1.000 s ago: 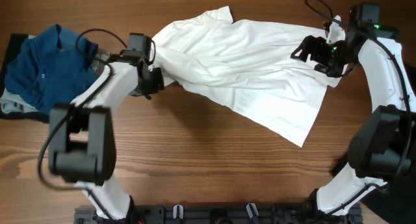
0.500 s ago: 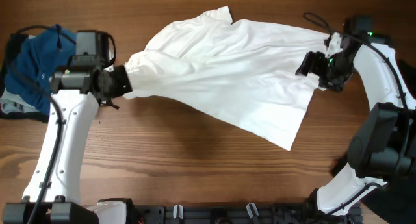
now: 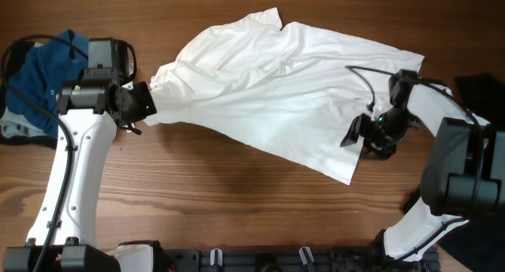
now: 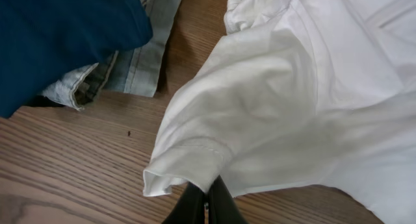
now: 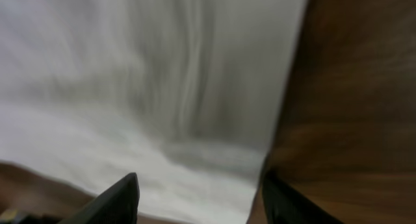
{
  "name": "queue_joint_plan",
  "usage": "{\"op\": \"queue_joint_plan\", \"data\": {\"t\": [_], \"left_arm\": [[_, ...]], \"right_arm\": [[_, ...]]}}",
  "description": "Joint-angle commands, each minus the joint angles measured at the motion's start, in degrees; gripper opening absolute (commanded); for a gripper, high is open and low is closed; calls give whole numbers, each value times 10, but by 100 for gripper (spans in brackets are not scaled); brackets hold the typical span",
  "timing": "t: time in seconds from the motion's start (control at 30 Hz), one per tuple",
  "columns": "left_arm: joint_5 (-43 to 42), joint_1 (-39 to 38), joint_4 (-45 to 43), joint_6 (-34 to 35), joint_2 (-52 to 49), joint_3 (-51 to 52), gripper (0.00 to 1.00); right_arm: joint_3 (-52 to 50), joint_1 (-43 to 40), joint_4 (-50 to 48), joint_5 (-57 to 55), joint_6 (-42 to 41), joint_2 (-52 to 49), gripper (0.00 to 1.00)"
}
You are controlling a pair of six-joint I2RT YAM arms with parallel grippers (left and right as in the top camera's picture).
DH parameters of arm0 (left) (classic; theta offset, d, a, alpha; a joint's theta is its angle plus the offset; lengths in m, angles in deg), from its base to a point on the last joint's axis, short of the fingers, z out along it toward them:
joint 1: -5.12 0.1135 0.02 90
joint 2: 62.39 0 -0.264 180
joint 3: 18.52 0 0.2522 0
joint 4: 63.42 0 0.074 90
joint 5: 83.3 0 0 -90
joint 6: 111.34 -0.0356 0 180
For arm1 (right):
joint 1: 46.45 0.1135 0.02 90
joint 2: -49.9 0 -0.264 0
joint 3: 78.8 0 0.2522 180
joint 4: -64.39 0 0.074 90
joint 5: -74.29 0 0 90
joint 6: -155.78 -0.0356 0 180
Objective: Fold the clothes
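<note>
Warm brown wood grain is running across the desk (image 3: 237, 201), smooth and bare on its near half.

At the left, the left end effector (image 3: 147, 106) is pinching fully closed on the stitched hem of one short sleeve of the white shirt (image 3: 276, 91). In the left wrist view its two dark, tapered fingertips (image 4: 208, 201) are pressing together on the folded cuff. From that grip the thin, matte cloth is bunching into soft rounded folds.

At the right, the right end effector (image 3: 359, 138) is hovering at the shirt's near right edge. The right wrist view is blurred, but its two dark fingers are standing well apart (image 5: 201, 198), gripping nothing. The pale cloth (image 5: 162, 74) is lying under and between them, with its straight edge meeting the wood.

Outward from both, the shirt is lying spread across the far middle of the desk, rumpled into long diagonal creases. One corner is pointing toward the near right.

Beyond the left arm, at the far left edge, a deep blue garment (image 3: 39, 75) is sitting in a heap. It is lying on a pale, washed denim piece (image 4: 130, 62) with a seamed edge.
</note>
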Motion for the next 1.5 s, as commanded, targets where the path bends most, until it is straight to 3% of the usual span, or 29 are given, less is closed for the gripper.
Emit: {"op": "queue_joint_plan", "data": {"t": [0.0, 0.17, 0.37, 0.47, 0.5, 0.53, 0.57, 0.6, 0.63, 0.67, 0.7, 0.9, 1.2, 1.47], "left_arm": [[14, 3, -3, 8, 5, -4, 4], [14, 3, -4, 8, 6, -4, 4], [14, 3, -9, 7, 5, -4, 4], [14, 3, -10, 7, 6, -4, 4], [14, 3, -10, 7, 6, -4, 4], [14, 3, -10, 7, 5, -4, 4], [14, 3, -10, 7, 5, -4, 4], [14, 3, -10, 8, 5, -4, 4], [14, 3, -10, 8, 5, -4, 4], [14, 3, -10, 8, 5, -4, 4], [14, 3, -10, 8, 5, -4, 4], [14, 3, -9, 7, 6, -7, 4], [14, 3, 24, 7, 73, -131, 4], [16, 3, 31, -6, 181, -311, 4]], "right_arm": [[-43, 23, -9, 7, 14, -9, 62], [-85, 46, -51, 12, 3, -9, 60], [-105, 66, -114, 109, 54, -3, 27], [-101, 62, -149, 151, 52, 16, 20], [-101, 62, -154, 151, 49, 21, 20], [-101, 62, -156, 151, 48, 24, 27], [-101, 62, -156, 151, 46, 25, 53], [-101, 62, -154, 151, 45, 25, 54], [-103, 63, -153, 151, 43, 25, 25], [-104, 63, -152, 151, 40, 25, 9], [-103, 63, -152, 151, 40, 25, 4], [-65, 40, -127, 152, 26, 64, 4], [220, -89, 39, 165, 3, 269, 4], [499, -104, 142, 107, -36, 346, 4]]}}
